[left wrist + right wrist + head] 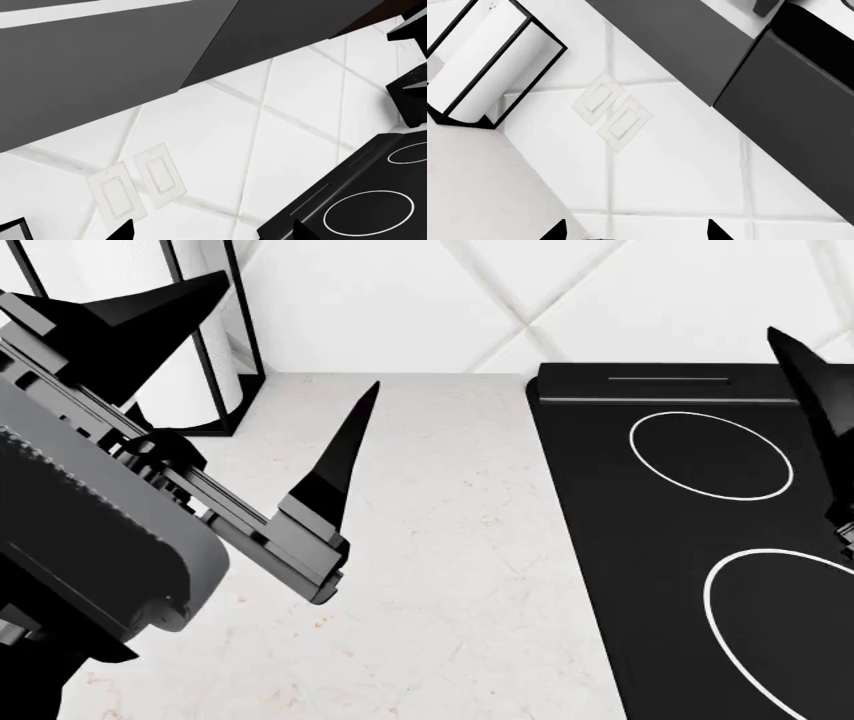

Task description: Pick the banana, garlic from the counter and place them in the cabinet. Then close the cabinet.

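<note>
Two end effectors hover above the table [441,540]: left end effector [254,370] spread, empty; right end effector [814,400] indeterminate. Paper-towel roll [200,330] occupies the far-left corner beside the cooktop [694,540].

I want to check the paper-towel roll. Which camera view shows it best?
The right wrist view shows it best: the white paper-towel roll appears almost whole inside its black frame, beside the wall switches. The head view shows only its lower part, partly behind the left gripper. The left wrist view shows just a corner of it.
</note>
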{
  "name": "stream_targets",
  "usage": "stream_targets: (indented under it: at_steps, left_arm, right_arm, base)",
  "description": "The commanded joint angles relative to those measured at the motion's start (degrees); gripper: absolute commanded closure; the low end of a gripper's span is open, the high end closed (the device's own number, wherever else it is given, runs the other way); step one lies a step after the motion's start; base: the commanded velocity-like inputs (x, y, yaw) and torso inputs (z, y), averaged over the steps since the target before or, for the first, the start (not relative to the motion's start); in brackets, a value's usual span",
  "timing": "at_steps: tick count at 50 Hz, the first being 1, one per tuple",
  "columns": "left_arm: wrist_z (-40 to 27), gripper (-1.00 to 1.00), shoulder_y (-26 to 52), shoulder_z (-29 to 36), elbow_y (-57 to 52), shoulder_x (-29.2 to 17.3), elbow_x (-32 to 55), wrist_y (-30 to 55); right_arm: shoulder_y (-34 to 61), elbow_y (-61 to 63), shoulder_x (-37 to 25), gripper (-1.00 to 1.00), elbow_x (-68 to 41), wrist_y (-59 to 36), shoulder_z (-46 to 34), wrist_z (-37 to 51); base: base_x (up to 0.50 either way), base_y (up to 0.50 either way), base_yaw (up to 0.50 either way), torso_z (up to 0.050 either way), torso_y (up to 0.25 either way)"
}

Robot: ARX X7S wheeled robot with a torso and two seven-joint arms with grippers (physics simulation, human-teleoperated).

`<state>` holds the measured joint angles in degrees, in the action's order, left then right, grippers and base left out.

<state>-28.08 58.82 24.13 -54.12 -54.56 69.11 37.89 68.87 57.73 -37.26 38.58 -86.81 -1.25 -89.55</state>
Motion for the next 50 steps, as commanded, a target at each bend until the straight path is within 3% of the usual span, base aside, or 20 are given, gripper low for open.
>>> stream_targets:
  at_steps: [1,23,50]
  left_arm:
    - [-0.27,-1.0,0.17,0.04,-0.02,-0.07,0.2,-0.17]
    - [-0.54,-1.0,-0.55,0.84,0.07,0.02,-0.4,-0.3]
    - [-1.34,-1.0,0.58,0.81,-0.02,-0.49,0.81,-0.22]
  right_arm:
    - [14.45,-4.81,-0.36,-1.0,0.77,-3.16,-8.22,-0.35]
    - [40.46,-17.18,5.48,-1.0,0.09,-3.16,-19.94,-0.34]
    - [45.34,-24.49,3.58,-1.0,2.13,-1.94,-18.55,2.14]
  base:
    - [0.0,0.0,0.0,0.0,0.0]
    - [0.0,0.0,0.0,0.0,0.0]
    - [0.0,0.0,0.0,0.0,0.0]
